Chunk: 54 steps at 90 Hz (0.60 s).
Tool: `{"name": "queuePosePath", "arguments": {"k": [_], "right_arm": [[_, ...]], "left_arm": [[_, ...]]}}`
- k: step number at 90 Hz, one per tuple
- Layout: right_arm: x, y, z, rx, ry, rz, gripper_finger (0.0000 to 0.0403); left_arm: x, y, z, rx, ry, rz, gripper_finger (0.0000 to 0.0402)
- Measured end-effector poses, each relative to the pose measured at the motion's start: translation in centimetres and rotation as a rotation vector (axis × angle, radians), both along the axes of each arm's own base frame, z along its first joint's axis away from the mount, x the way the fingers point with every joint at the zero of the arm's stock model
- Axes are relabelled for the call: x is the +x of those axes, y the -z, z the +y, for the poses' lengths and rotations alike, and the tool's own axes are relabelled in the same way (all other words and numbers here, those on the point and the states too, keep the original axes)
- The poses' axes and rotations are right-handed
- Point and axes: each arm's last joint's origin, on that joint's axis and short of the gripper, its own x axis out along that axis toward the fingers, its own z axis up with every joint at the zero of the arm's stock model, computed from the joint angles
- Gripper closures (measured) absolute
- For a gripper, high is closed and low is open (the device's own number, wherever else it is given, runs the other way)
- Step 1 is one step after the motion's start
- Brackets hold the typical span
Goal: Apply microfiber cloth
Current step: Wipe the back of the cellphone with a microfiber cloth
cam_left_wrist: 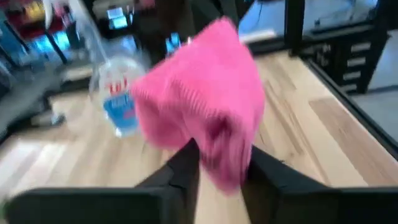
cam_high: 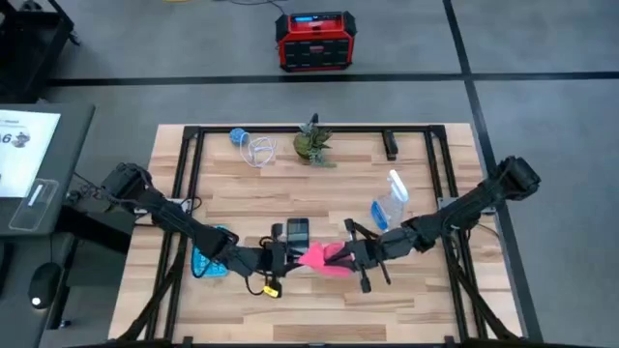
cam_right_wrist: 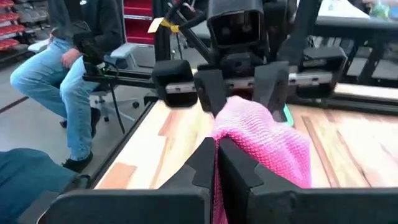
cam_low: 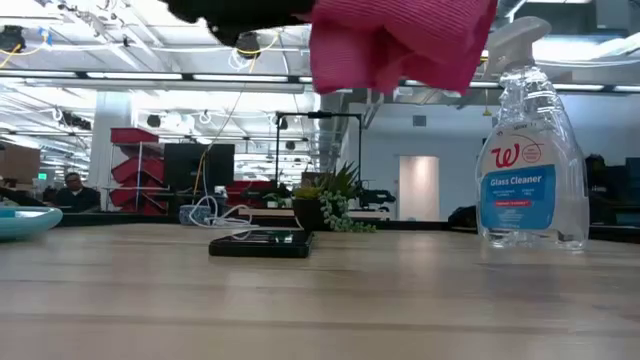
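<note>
Only the right jaws are closed on the pink cloth [cam_high: 324, 257], the left gripper [cam_high: 293, 255] open at its opposite edge and the right gripper [cam_high: 346, 254] holding it in the air above the worktop [cam_high: 426, 300], just beside the phone [cam_high: 297, 231]. Nearby stands a spray bottle [cam_low: 529, 160] labelled "Glass Cleaner" under a red "W" logo.

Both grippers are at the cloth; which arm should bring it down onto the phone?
Probably right: the right gripper grips the microfiber cloth and sits beside the phone. The left gripper is open at its far side.
</note>
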Motion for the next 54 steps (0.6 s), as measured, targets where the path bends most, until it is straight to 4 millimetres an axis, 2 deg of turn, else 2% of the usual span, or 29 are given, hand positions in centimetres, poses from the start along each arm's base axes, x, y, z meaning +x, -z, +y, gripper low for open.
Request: {"name": "queuePosePath", "arguments": {"k": [14, 28, 42, 54], "right_arm": [[1.0, 0.8, -0.8, -0.022, 0.071, 0.041, 0.0403], [4.4, 2.4, -1.4, -0.091, 0.117, 0.104, 0.0403], [8.4, 4.2, -2.7, -0.155, 0.173, 0.194, 0.0403], [10.8, 6.8, -3.3, -0.204, 0.151, 0.267, 0.0403]], "left_arm": [[-3.4, -0.4, 0.9, -0.099, -0.139, 0.173, 0.0238], [-6.4, -0.1, 1.2, -0.156, -0.311, 0.261, 0.0235], [-7.6, 0.3, 0.8, -0.192, -0.374, 0.272, 0.0239], [-7.7, 0.6, 0.3, -0.201, -0.373, 0.271, 0.0239]]}}
